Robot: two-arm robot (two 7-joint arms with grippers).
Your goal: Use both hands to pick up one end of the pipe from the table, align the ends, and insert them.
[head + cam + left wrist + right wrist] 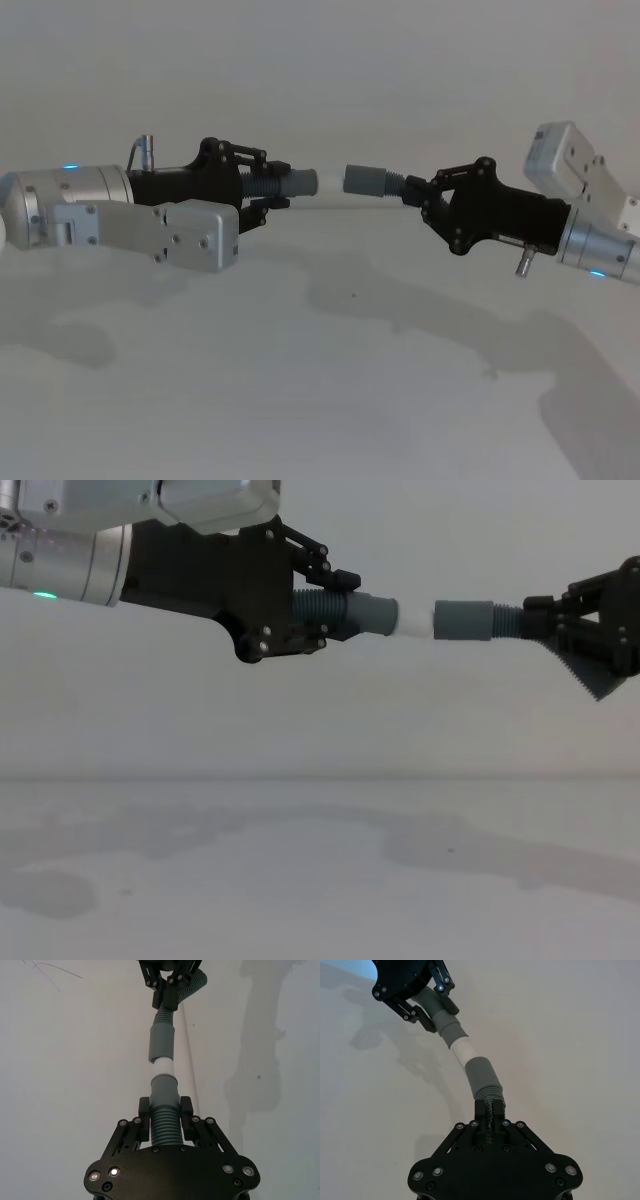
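Two dark grey pipe pieces hang in the air above the white table [320,400], end to end. My left gripper [278,184] is shut on the ribbed middle of the left piece [365,614]. That piece's cuff ends in a narrow white tip [415,623]. My right gripper [418,192] is shut on the ribs of the right piece [465,620], whose grey cuff faces the tip. In the left wrist view the white tip [162,1066] sits at the mouth of the right piece's cuff [161,1044], nearly in line. How deep it goes I cannot tell.
The table [300,880] below the grippers carries faint stains and the arms' shadows. A thin pale seam [192,1075] runs across its surface under the pipe.
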